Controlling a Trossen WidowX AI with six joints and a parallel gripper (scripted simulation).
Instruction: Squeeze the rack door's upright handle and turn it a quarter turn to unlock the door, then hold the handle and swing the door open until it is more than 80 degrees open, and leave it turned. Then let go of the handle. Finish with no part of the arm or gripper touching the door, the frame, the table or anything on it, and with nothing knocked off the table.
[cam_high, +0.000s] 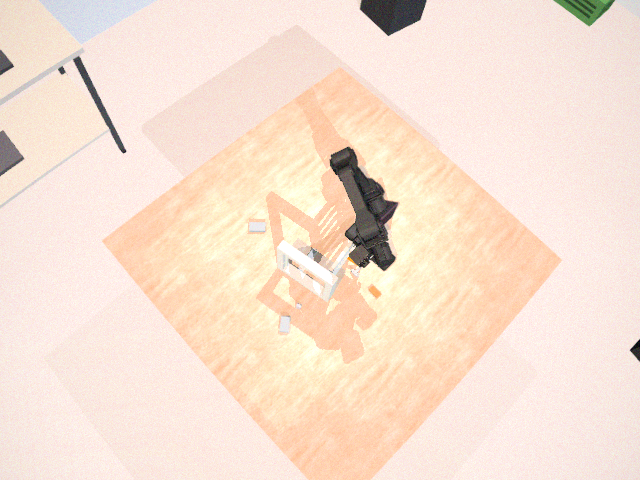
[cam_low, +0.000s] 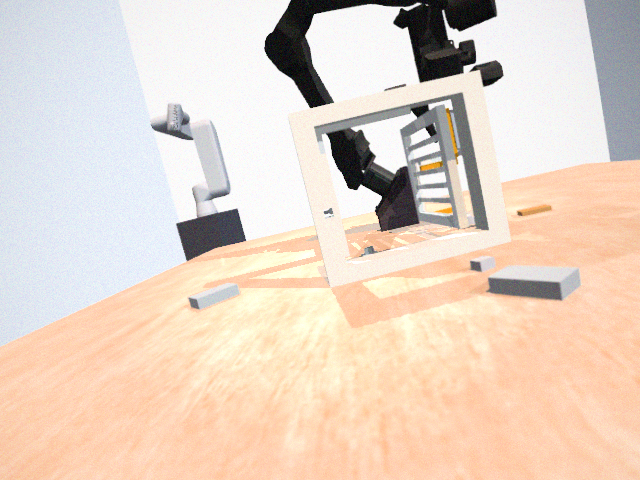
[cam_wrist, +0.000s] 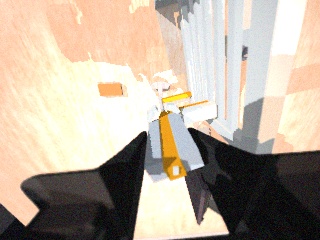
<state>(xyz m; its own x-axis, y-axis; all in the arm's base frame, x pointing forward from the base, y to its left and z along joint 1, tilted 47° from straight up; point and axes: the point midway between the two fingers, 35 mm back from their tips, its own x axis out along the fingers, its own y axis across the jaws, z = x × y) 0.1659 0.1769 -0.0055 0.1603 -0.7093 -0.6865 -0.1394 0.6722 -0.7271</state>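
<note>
From the exterior side, the white frame (cam_high: 308, 261) (cam_low: 398, 98) stood upright on the wooden table (cam_high: 439, 310) (cam_low: 310, 387) (cam_wrist: 50, 125). Slatted rack door (cam_high: 342, 258) (cam_low: 448, 170) (cam_wrist: 260, 75) stood well open, swung to the far side near the frame's right post; exact angle couldn't be read.

Handle (cam_low: 452, 131) (cam_wrist: 172, 145), grey with an orange strip, was on the door's outer face, right of the slats. The black arm (cam_high: 356, 198) (cam_low: 305, 77) reached over from the far side, gripper (cam_high: 358, 260) (cam_low: 439, 124) (cam_wrist: 167, 133) pointing down at it. Jaws stood partly open, moderately wide, not clamped. Handle lay between the two fingertips, one on each side; its end showed in the gap in the wrist view. Couldn't tell if either tip touched it.

Orange block (cam_high: 374, 291) (cam_low: 534, 210) (cam_wrist: 110, 89) lay flat right of the frame, apart from it. Left grey block (cam_high: 256, 226) (cam_low: 213, 296) lay at left; larger grey block (cam_high: 284, 324) (cam_low: 535, 282) near right, small grey cube (cam_high: 298, 305) (cam_low: 483, 264) just beside it. All on the table.
</note>
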